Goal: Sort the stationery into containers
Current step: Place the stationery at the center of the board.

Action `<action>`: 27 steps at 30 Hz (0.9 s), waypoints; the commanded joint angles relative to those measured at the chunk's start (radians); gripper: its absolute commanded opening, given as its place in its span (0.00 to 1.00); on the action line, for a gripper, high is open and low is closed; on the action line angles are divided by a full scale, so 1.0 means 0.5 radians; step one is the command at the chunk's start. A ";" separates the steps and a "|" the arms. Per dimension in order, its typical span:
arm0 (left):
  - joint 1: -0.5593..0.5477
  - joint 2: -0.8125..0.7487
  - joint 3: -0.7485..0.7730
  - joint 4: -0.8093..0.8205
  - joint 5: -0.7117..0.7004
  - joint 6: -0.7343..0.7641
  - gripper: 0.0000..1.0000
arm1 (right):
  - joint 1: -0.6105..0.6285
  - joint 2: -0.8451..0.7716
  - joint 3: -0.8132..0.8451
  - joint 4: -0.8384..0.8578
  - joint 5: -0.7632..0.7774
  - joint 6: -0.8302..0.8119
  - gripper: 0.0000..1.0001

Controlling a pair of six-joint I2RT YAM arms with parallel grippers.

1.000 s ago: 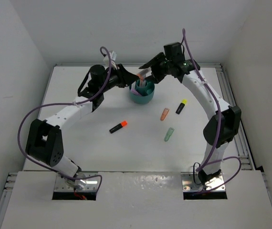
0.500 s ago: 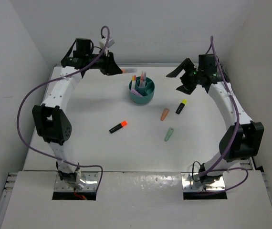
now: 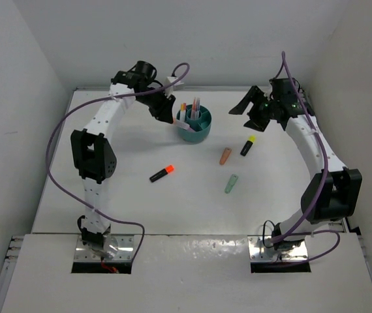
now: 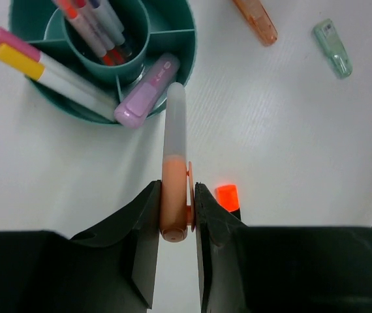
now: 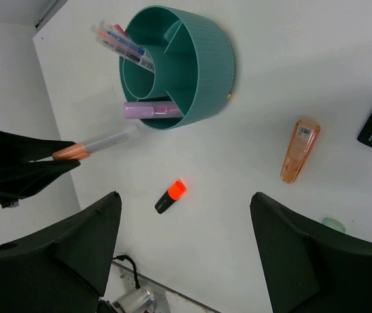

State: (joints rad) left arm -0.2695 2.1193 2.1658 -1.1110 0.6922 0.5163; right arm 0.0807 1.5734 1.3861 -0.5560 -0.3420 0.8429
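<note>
The left arm is stretched toward the table's far edge, an orange pen clamped in the left gripper just beside the cup. The right gripper is held aloft near the right edge, jaws wide.

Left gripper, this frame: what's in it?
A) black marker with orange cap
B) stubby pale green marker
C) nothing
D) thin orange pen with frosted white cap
D: in the left wrist view the left gripper pinches the orange end of the thin orange pen with frosted white cap, whose cap points at the round teal plastic organiser cup.
</note>
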 commanded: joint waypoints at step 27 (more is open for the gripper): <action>-0.280 0.244 0.304 0.173 -0.265 -0.054 0.19 | -0.109 -0.008 -0.085 0.066 -0.037 -0.063 0.76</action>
State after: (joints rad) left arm -0.3901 2.2482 2.2765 -1.0519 0.5533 0.4850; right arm 0.0345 1.5734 1.3548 -0.5529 -0.3496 0.8291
